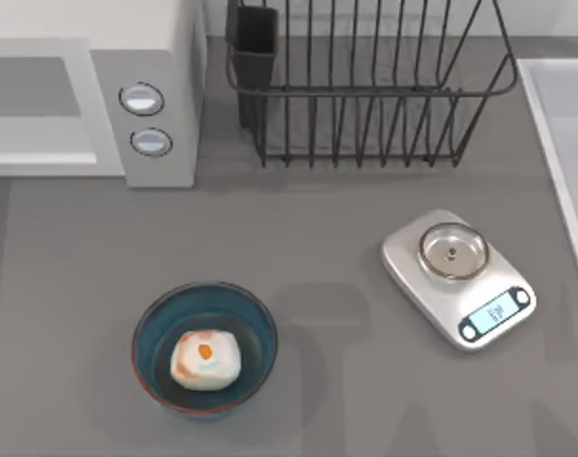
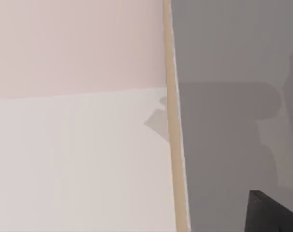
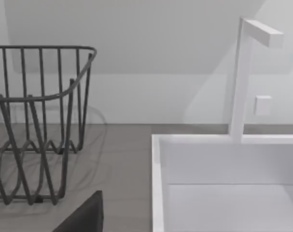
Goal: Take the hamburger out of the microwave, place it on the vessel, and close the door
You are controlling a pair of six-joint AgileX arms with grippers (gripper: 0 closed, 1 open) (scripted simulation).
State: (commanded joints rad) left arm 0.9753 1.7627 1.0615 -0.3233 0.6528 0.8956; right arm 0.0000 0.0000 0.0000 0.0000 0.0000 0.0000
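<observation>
Here, seen from above, the hamburger (image 1: 206,359) sits inside the bowl (image 1: 155,328) near the front of the grey table (image 1: 327,248), left of centre. The microwave (image 1: 165,57) stands at the back left corner, its two round knobs (image 1: 142,99) facing up toward the camera, and its door (image 1: 36,107) stands open. To the right of the microwave stands a dark wire rack (image 1: 365,95). A small silver kitchen scale (image 1: 457,276) rests on the right half of the table, well apart from the bowl. A white sink (image 3: 223,183) with a tap (image 3: 243,77) is beside the rack at the far right. I cannot tell how either of my tools is set
</observation>
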